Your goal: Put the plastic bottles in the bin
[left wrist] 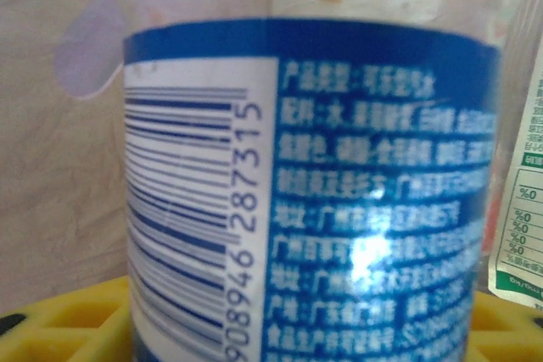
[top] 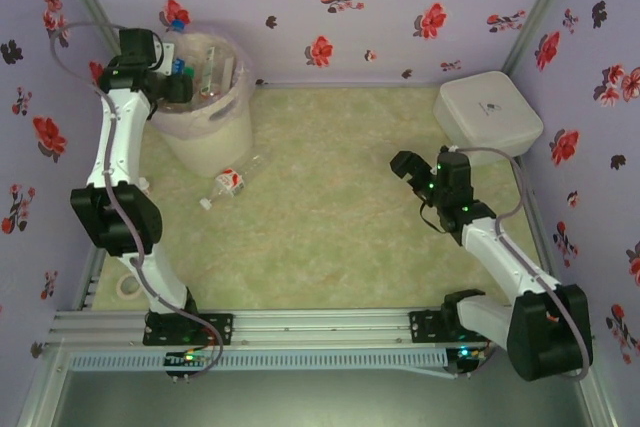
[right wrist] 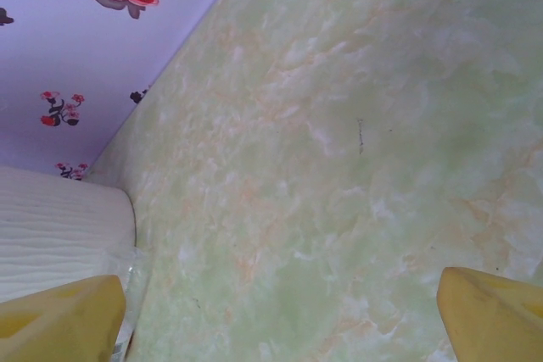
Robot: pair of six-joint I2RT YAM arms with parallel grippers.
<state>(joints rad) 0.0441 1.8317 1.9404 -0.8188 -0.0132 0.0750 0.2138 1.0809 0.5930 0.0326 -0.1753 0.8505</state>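
Left claw [top: 175,87] hangs over the near-left rim of the bin [top: 205,142], and in its wrist view a blue-label bottle [left wrist: 339,192] stands between the yellow fingers [left wrist: 59,324]. We cannot tell whether they clamp it or merely flank it. This bottle is clear plastic with a blue wrap, a white barcode panel and white print. Its top and base are cut off by the frame. Beside it, at the right edge, we see a sliver of a white-label bottle [left wrist: 526,201].

From above, we see more bottles in the bin [top: 212,72], a jumble of clear plastic with green touches, partly hidden by the left arm. A blue cap [top: 178,23] pokes up at the far rim, and we cannot say which bottle it tops. One loose bottle [top: 230,185], with a red-and-white label and a white cap, lies on its side on the table [top: 330,237], just in front of the bin.

Right claw [top: 410,172] hovers well apart from all this, its fingers [right wrist: 59,320] spread wide over bare table with nothing between them. Near it sits a white box [top: 490,112], out of the right wrist view.
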